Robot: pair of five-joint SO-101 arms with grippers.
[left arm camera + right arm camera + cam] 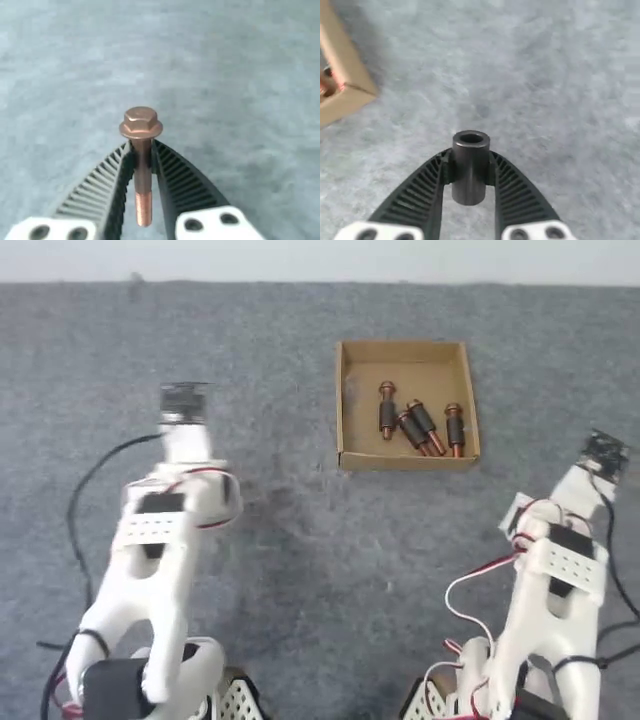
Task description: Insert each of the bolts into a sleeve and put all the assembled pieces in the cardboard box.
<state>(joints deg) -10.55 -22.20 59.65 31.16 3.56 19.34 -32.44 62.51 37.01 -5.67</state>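
My left gripper is shut on a copper bolt, hex head toward the fingertips and threaded end toward the wrist. My right gripper is shut on a black sleeve, its open bore facing outward. In the high view the left arm stands at the left of the grey carpet and the right arm at the right. The cardboard box sits at the back middle. It holds several bolts in black sleeves. A corner of the box appears in the right wrist view.
Grey carpet covers the whole table, with open room between the two arms and in front of the box. Cables trail from both arms near the front edge.
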